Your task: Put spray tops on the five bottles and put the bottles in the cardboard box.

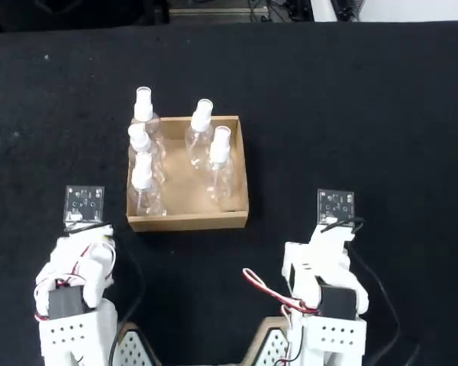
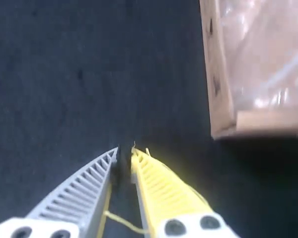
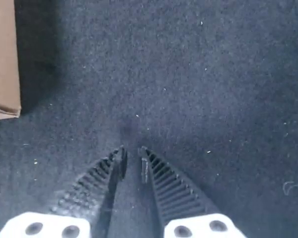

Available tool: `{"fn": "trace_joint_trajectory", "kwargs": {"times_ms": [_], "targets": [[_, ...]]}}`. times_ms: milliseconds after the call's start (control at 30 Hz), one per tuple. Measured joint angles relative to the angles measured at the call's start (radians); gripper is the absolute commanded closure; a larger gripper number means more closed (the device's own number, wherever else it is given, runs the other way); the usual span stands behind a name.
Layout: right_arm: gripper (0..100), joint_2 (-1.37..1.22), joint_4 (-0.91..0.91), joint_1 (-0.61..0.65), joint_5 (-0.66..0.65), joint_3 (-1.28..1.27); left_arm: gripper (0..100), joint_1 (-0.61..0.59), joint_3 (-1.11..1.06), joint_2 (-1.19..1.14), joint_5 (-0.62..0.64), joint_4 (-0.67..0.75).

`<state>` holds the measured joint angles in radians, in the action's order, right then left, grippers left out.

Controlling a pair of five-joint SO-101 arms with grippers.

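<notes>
cardboard box (image 1: 187, 221), bottles (image 1: 219, 162) inside: beyond and between both jaws | left jaws clenched, empty | right jaws clenched, empty

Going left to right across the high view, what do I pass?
Left arm → cardboard box → right arm.
</notes>
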<state>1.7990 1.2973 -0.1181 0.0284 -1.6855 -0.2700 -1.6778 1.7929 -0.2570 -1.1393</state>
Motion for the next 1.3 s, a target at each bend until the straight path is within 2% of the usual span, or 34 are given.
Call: {"fn": "trace_joint_trajectory", "kwargs": {"times_ms": [133,1300], "targets": [[98.7,0.000,0.000,0.000,0.000,0.000,97,0.000,0.000,0.000,-0.002,-0.095],[98.7,0.000,0.000,0.000,0.000,0.000,97,0.000,0.000,0.020,-0.003,-0.103]]}}
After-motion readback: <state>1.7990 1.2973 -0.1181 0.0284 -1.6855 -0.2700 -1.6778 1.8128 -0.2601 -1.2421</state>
